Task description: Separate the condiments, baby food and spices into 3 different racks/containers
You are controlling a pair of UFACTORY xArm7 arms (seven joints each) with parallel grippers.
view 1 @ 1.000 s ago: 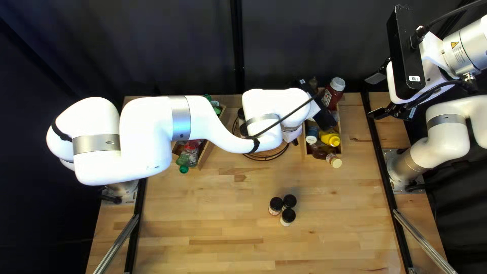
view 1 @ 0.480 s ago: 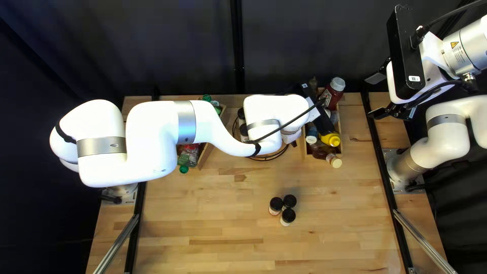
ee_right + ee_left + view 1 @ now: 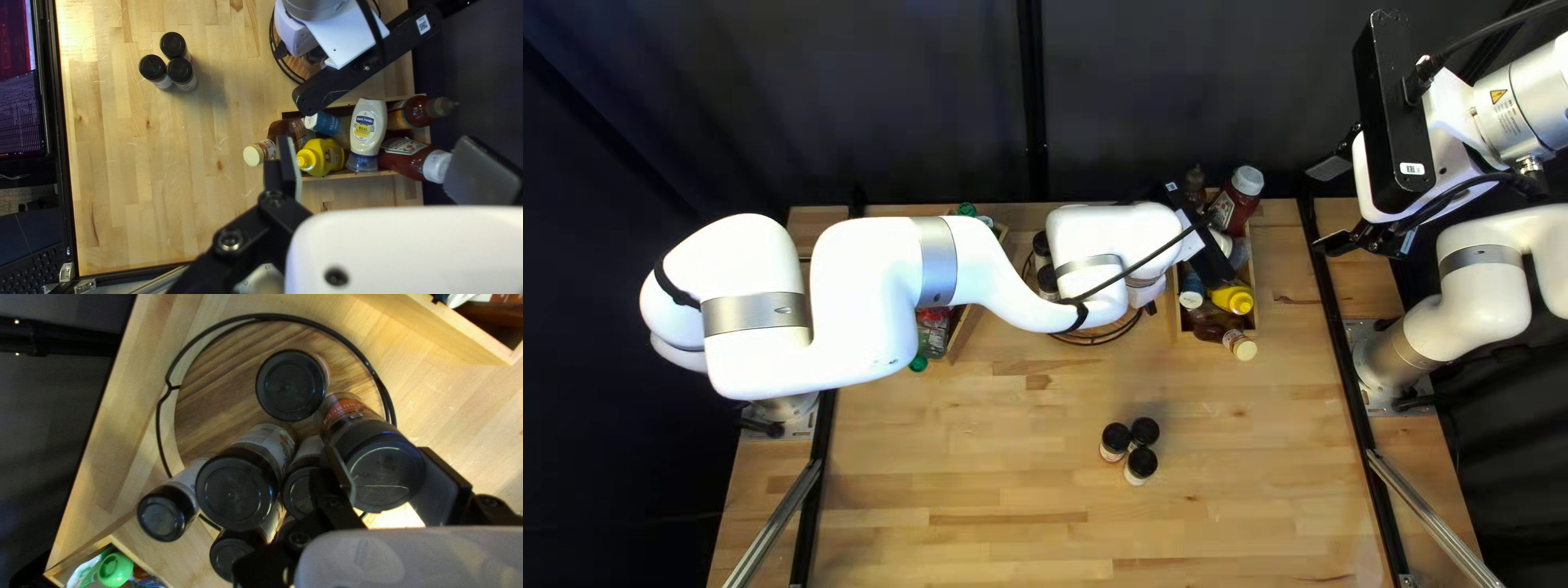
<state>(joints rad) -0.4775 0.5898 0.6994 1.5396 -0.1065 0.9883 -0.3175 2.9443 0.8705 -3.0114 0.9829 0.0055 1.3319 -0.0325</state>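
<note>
Smooth wood table (image 3: pixel 1046 468); glossy black plastic lids (image 3: pixel 237 492).

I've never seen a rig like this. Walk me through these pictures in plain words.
The machine is two white robot arms, a left and a right, at a wooden table. One picture looks down from above the near edge; the other two come from cameras on the arms' wrists.

On the table, three small jars with black lids stand together. Farther back are a round wooden stand with more black-lidded jars, a wooden box of sauce bottles, and another wooden box partly hidden by the left arm.

The left gripper holds a tall jar at the stand; the right gripper is open and holds nothing.
</note>
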